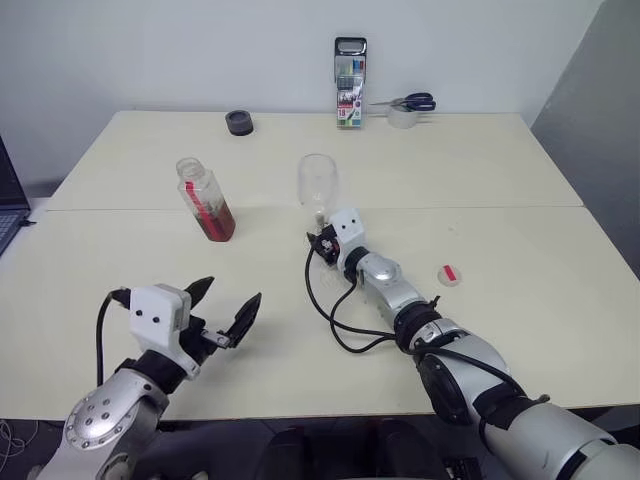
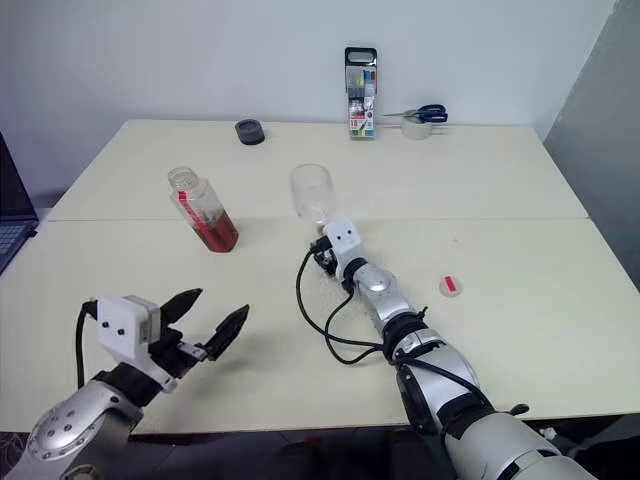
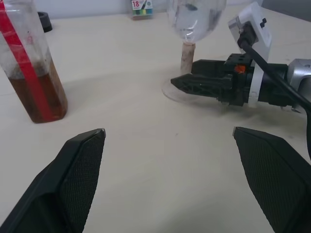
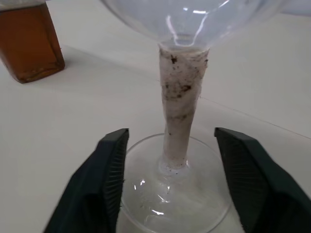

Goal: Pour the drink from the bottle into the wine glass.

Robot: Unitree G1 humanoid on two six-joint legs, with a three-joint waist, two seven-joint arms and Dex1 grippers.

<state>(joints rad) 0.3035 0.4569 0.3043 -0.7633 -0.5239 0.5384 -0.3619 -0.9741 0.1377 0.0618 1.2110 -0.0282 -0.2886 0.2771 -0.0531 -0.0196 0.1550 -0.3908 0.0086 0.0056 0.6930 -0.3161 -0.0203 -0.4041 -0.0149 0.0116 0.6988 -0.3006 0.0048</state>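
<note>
In the lower left of the head view the left gripper (image 1: 228,305) hangs just over the table (image 1: 520,200) with its two black fingers spread wide and nothing between them. Up and to the right of it, in the left middle of the frame, stands the bottle (image 1: 205,199), upright, its neck open with no cap on it, and the drink (image 1: 218,221) fills only about the lower third. The bottle is well apart from both grippers, so nobody holds it yet. Near the centre of the frame stands the wine glass (image 1: 318,181), empty as far as I can see, and the right gripper (image 4: 170,160) lies low at its foot. In the right wrist view its fingers are parted, one on each side of the stem, and they do not seem to press it. I think the main risk is here: the glass is tall with a thin stem, and if the right gripper moves sideways or draws back crookedly, a finger can catch the stem or the round foot and tip the glass over. A second risk is the open bottle: a clumsy grip by the left gripper, or a fast tilt, can spill the drink on the table before the mouth is over the bowl. To the right, a small round cap (image 1: 450,274) lies alone on the table.
</note>
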